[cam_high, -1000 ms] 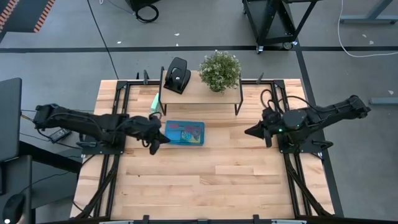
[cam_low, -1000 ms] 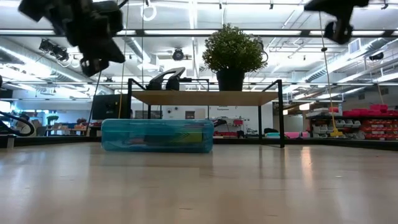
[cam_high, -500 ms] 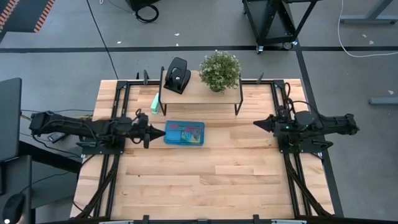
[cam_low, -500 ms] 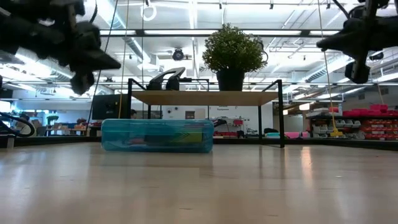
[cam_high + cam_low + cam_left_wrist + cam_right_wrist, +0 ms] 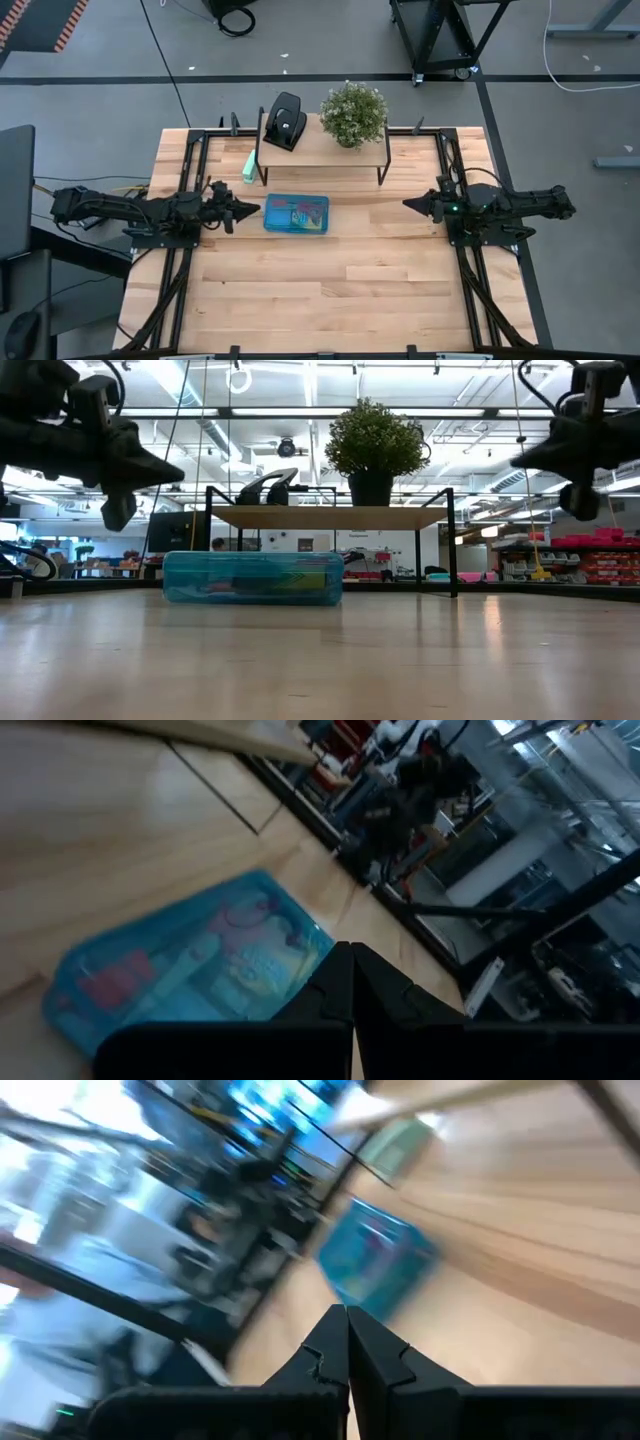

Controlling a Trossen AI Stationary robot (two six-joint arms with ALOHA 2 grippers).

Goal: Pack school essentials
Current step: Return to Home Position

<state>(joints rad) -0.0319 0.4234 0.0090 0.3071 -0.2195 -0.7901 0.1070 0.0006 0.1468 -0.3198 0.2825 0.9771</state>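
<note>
Blue supply box (image 5: pixel 297 214) lies clear between left gripper (image 5: pixel 254 209) and right gripper (image 5: pixel 408 204), both closed.

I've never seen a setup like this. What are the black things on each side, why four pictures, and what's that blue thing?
The black things are two robot arms, each ending in a two-finger gripper. The left gripper and the right gripper are both shut and empty, one on each side of the blue supply box. One picture looks straight down, one looks level across the tabletop, and two come from cameras on the arms' wrists. The box lies closed on the wooden table, colourful contents showing through its lid. Behind it, a small shelf carries a black hole punch and a potted plant; a mint-green block lies beside the shelf.
</note>
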